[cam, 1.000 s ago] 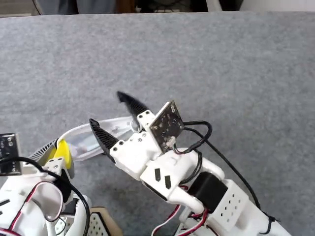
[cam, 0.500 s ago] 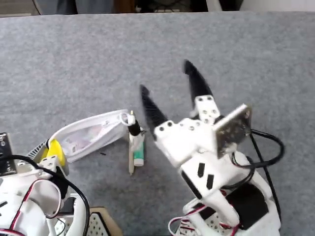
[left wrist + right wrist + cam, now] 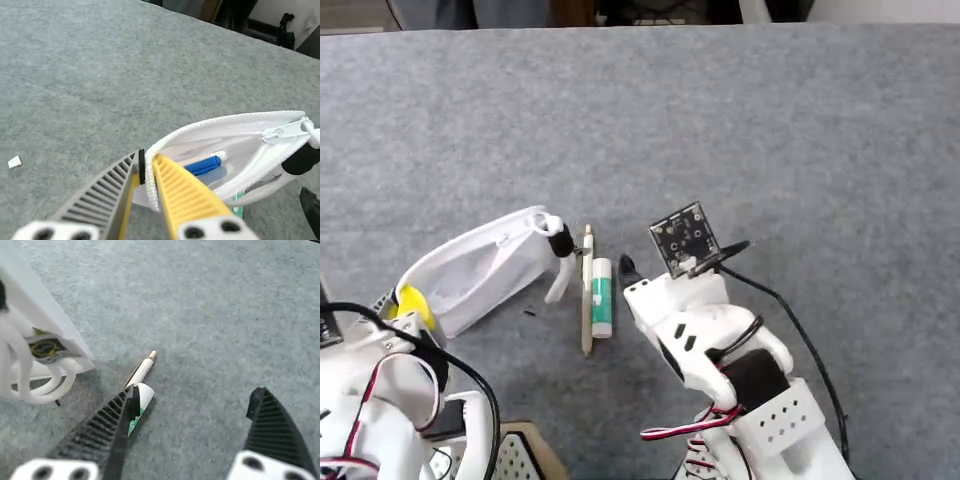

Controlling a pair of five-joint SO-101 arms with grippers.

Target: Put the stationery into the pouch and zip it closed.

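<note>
A white zip pouch (image 3: 480,265) lies at the left with its mouth open. In the left wrist view my left gripper (image 3: 145,167) is shut on the rim of the pouch (image 3: 235,125), and a blue pen (image 3: 200,165) lies inside. A slim wooden-coloured pen (image 3: 587,290) and a white-and-green glue stick (image 3: 602,297) lie side by side on the table just outside the mouth. My right gripper (image 3: 196,394) is open and points down right beside them, with the glue stick (image 3: 140,399) at one fingertip and nothing between its fingers.
The grey cloth table (image 3: 800,130) stretches open to the back and right. A black zipper pull (image 3: 560,240) with a white cord loop (image 3: 25,385) hangs at the pouch's mouth. The right arm's body (image 3: 720,350) stands close to the stationery.
My right gripper left the pouch's mouth, swung right and up, then came down beside the pen and glue stick, which now lie uncovered. The pouch shifted slightly.
</note>
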